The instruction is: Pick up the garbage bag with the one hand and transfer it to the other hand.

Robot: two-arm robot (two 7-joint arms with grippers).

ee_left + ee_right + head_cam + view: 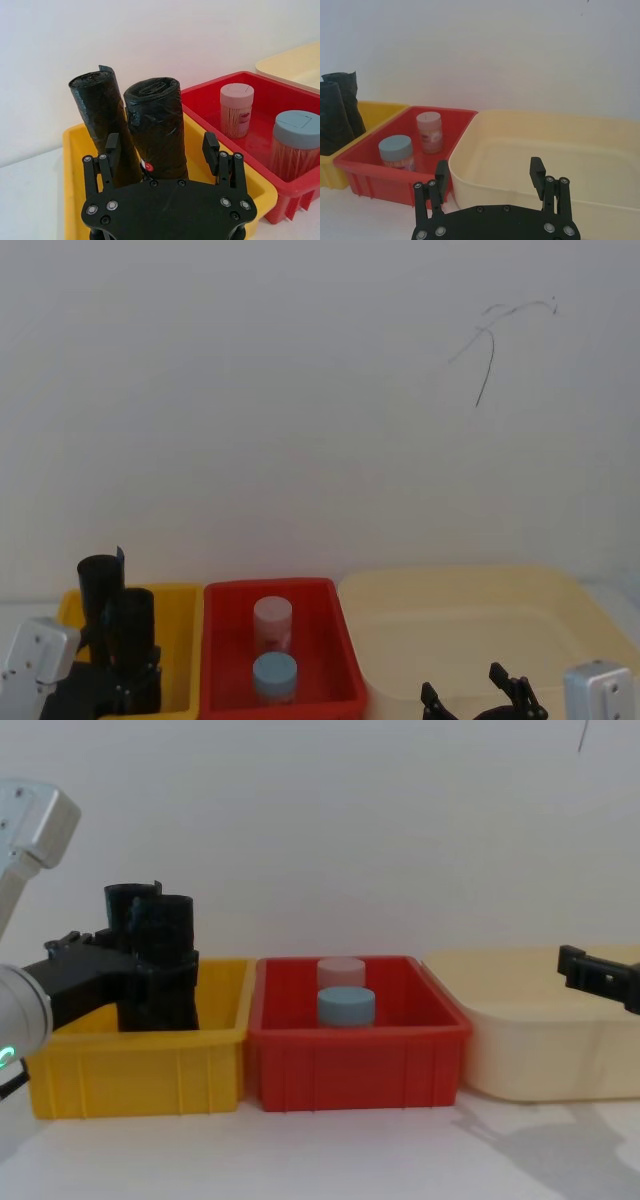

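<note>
Since the garbage bag (152,112) looks soft and light, grab its middle; left gripper (161,145), bottom centre, is open around it; right gripper (490,172) is open, empty.

Lower end of the garbage bag (155,125) hidden behind the left hand (161,145), its base masked by the yellow bin (140,1070), right hand (590,972) cut off at the chest view's edge.

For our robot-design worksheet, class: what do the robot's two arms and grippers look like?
The left gripper and right gripper are both black: a flat plate dotted with silver screw heads, carrying two slim blocky fingers. The left arm has a boxy silver-grey casing and a green light on a rounded segment. The right arm shows a similar silver-grey block.
</note>
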